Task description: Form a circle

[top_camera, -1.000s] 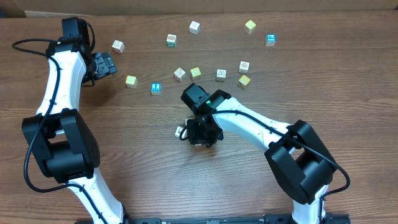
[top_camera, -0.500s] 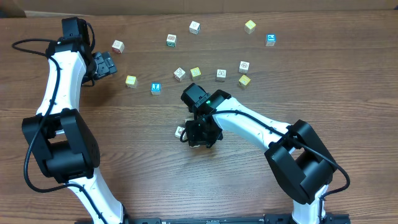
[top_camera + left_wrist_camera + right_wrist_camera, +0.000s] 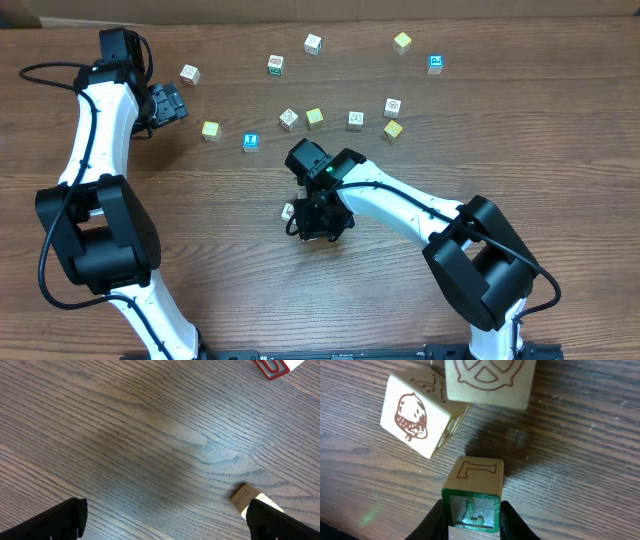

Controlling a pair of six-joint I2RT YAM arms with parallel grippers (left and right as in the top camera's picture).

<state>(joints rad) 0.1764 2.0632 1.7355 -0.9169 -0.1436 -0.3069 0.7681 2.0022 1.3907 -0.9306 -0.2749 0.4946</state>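
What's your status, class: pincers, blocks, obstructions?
Left pincer open. Right pincer shut on green-faced wooden letter cube, near acorn-printed wooden cube. Nothing blocking.

I am working in a robotics lab, it seems: my white left arm (image 3: 100, 110) and right arm (image 3: 400, 205) are standing at a wood-grain tabletop (image 3: 220, 290), cable (image 3: 45, 72) trailing.

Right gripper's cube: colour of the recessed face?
Green, on the cube; clearest in right wrist view.

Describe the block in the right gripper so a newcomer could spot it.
Find the right gripper, low over the table. Between its fingers is the green-faced cube, beside an acorn cube and a circle-emblem cube. It alone has a green face; theirs are pale wood with brown print.
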